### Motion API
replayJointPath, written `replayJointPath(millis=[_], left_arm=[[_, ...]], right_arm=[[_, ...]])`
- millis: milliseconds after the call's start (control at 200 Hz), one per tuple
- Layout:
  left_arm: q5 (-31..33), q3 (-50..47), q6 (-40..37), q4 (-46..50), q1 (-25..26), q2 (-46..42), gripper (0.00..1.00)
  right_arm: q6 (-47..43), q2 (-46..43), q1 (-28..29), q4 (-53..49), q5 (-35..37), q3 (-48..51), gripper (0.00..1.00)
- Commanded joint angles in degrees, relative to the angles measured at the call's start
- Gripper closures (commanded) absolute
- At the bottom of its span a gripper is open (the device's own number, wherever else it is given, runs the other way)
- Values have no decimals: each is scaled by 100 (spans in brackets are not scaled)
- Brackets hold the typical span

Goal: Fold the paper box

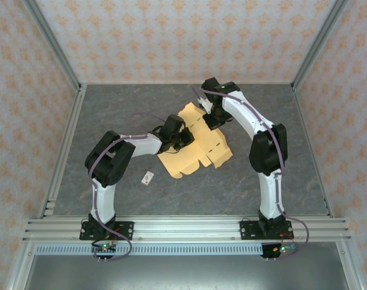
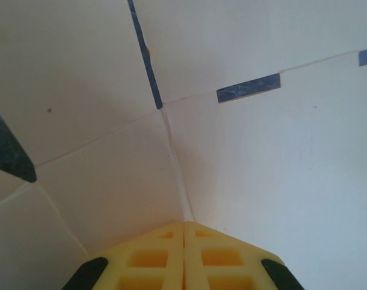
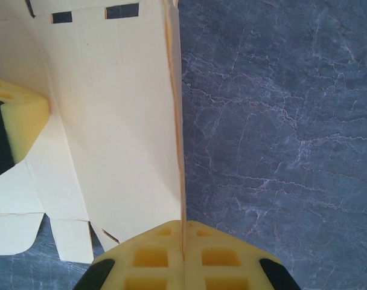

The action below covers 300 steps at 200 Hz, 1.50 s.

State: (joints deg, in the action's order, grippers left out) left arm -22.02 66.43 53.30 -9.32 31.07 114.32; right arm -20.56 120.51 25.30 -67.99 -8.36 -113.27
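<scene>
The paper box is a light tan die-cut sheet lying mostly flat in the middle of the table. My left gripper is over its left part. In the left wrist view its yellow fingers are shut together, tips against the paper box where a crease runs up to them. My right gripper is at the sheet's far edge. In the right wrist view it is shut on a panel of the paper box that stands on edge between its fingers. The left gripper's finger rests on the sheet there.
A tiny white tag lies on the grey marbled table left of the sheet's near corner. Patterned walls and aluminium rails enclose the table on all sides.
</scene>
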Motion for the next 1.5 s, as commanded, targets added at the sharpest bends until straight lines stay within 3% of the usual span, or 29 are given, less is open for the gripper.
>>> replayJointPath(millis=[0,1496], left_arm=[[52,267,159,228,-36,109,92],[50,133,480,404,0,301,97]], right_arm=[[43,73,-43,70,43,-31,100],[78,542,-157,24,-84,-274,100]])
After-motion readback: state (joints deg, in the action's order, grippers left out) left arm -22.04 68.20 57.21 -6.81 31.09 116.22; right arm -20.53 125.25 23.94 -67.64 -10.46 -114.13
